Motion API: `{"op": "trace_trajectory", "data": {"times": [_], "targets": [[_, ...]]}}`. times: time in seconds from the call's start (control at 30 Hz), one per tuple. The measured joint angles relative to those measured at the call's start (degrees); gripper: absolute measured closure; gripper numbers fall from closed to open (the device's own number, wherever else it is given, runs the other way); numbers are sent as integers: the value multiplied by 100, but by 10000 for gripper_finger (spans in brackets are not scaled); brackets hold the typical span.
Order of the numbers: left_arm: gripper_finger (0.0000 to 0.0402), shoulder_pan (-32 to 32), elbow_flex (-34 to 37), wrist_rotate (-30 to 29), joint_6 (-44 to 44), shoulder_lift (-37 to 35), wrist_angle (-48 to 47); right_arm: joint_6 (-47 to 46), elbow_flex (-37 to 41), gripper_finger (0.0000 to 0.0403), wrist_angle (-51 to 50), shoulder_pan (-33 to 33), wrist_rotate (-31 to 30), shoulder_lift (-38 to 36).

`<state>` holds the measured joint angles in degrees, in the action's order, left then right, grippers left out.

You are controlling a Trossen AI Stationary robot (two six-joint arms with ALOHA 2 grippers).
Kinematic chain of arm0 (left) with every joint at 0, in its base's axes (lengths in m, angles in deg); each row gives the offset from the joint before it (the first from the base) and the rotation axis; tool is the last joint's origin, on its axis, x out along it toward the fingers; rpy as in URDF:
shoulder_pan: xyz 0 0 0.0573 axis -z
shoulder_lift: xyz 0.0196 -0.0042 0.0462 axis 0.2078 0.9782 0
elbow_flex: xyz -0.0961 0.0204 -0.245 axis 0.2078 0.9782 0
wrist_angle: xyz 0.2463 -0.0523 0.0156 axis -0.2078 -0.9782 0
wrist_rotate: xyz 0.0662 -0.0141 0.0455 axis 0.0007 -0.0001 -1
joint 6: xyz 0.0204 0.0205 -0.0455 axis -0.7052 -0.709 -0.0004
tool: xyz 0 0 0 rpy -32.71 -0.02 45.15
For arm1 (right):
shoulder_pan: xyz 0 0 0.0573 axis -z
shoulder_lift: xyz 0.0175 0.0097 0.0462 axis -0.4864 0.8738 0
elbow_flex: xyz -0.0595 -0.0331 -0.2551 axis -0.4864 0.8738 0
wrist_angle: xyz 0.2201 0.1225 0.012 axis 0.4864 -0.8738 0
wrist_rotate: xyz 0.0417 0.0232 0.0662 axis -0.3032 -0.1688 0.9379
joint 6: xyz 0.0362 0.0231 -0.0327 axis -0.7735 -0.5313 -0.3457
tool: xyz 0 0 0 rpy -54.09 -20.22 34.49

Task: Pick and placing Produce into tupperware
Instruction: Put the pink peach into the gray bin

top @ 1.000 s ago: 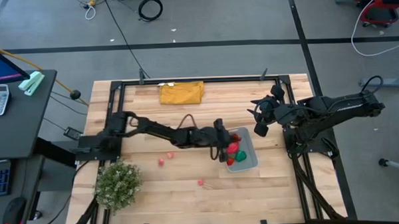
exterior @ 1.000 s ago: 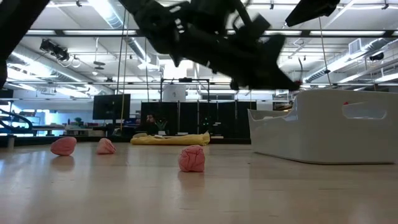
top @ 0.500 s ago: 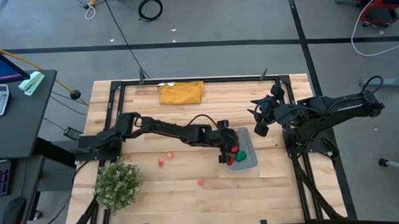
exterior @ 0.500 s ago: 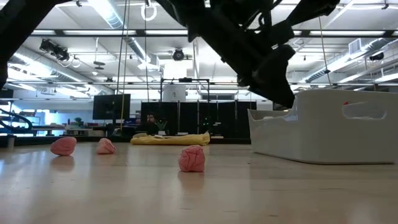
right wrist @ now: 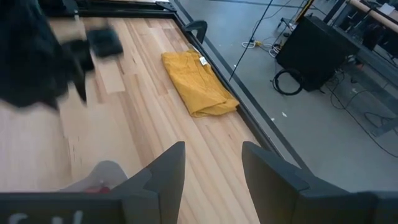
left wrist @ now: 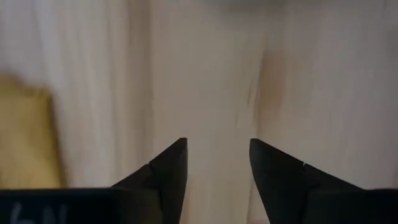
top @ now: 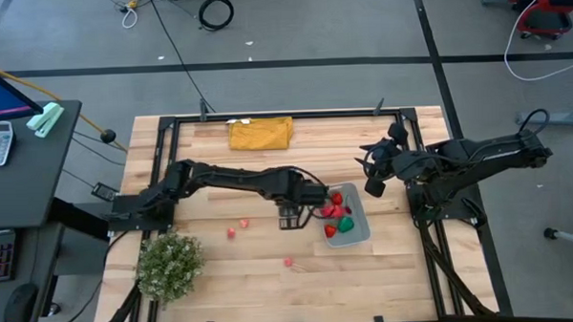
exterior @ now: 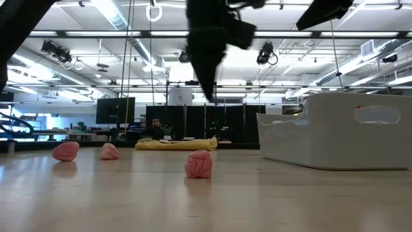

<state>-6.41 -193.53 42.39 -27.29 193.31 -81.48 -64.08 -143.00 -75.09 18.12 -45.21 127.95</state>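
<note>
The pale tupperware (top: 359, 237) sits right of the table's middle and holds red produce (top: 334, 211) and one green piece (top: 345, 226). Three pink pieces lie on the wood to its left: two together (top: 230, 232) (top: 243, 223) and one nearer the front (top: 288, 262), which is foremost in the low view (exterior: 198, 164). My left gripper (top: 290, 221) hangs just left of the tupperware, pointing down, open, with only bare wood between its fingers (left wrist: 217, 155). My right gripper (top: 372, 169) waits open above the table's right side (right wrist: 211, 158).
A folded mustard-yellow cloth (top: 261, 133) lies at the far edge. A bushy pale-green plant (top: 168, 265) stands at the near left corner. A dark frame (top: 162, 146) runs round the tabletop. Bare wood stretches along the near side, in front of the tupperware.
My left gripper has drawn back from over the tupperware's left rim toward the table's left and tipped from nearly level to pointing down. A red speck seen at its fingertips a second ago is gone from them. The right arm has kept still.
</note>
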Motion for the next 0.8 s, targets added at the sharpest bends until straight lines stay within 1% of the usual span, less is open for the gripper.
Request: {"op": "trace_trajectory", "data": {"times": [0.13, 0.23, 0.33, 0.4, 0.53, 0.7, 0.8], "targets": [[236, 113, 118, -361, 594, -362, -878, 0, 94, 235, 6, 0, -2, -2], [241, 246, 392, -607, 957, -738, -994, -16, 128, 235, 7, 0, 0, 0], [240, 388, 872, -754, 1404, -1243, -980, -86, 150, 235, -6, -1, 8, 0], [238, 493, 1316, -844, 1817, -1594, -959, -163, 150, 235, 3, -2, 19, -1], [239, 712, 2564, -881, 2673, -2397, -671, -190, 150, 235, 2, -4, 33, 0], [245, 1073, 4321, -845, 3803, -3246, 167, -191, 150, 235, 3, -4, 38, -2], [249, 1305, 5221, -749, 4656, -3622, 912, -192, 150, 235, 2, -4, 39, 0]]}}
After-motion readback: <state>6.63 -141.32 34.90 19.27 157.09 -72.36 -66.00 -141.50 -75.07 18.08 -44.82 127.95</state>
